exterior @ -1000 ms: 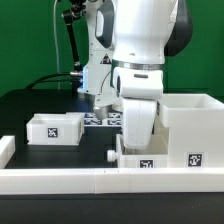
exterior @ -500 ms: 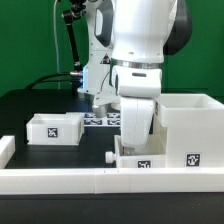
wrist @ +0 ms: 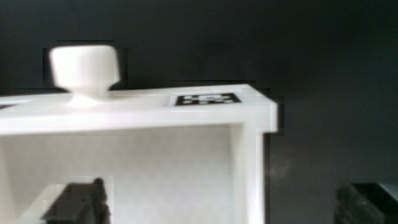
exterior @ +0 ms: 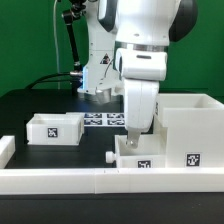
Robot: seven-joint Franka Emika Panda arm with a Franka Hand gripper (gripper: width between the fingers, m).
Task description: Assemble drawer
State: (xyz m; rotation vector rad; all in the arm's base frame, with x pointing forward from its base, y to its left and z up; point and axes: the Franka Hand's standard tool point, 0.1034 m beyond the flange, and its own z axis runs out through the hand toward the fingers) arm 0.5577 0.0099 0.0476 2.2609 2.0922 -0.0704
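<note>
Partly cropped hand (tips only) over drawer

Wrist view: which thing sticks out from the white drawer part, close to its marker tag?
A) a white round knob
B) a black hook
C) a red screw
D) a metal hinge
A: a white round knob sticks out from the panel of the white drawer part, a little beside the marker tag; nothing black, red or metallic sits there.
</note>
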